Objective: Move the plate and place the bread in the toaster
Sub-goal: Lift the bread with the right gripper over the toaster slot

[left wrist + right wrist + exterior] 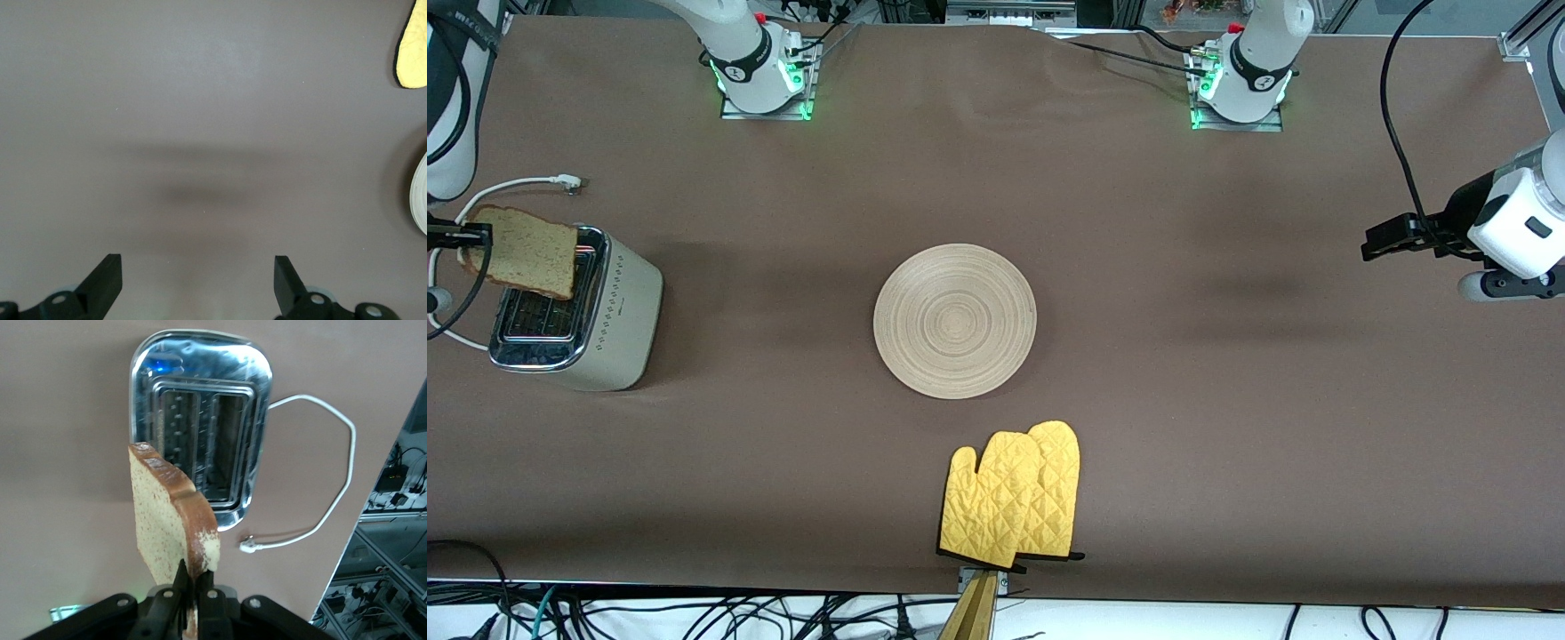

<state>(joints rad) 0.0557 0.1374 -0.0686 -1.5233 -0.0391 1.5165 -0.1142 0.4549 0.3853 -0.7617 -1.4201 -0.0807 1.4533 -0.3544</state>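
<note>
Pinching the bread (523,250) edge-on, the right gripper (189,603) is hanging over the toaster (578,313), slice roughly parallel to its slots; the left gripper (197,283), spread, is waiting well apart from it

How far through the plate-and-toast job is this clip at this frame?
Done, by the look of it: the plate lies bare mid-table, the bread already off it. In hand: the right end effector is shut on the bread, holding it upright over the toaster, not yet in a slot. Left: line it up and lower it in. The left end effector waits open over bare table.
</note>
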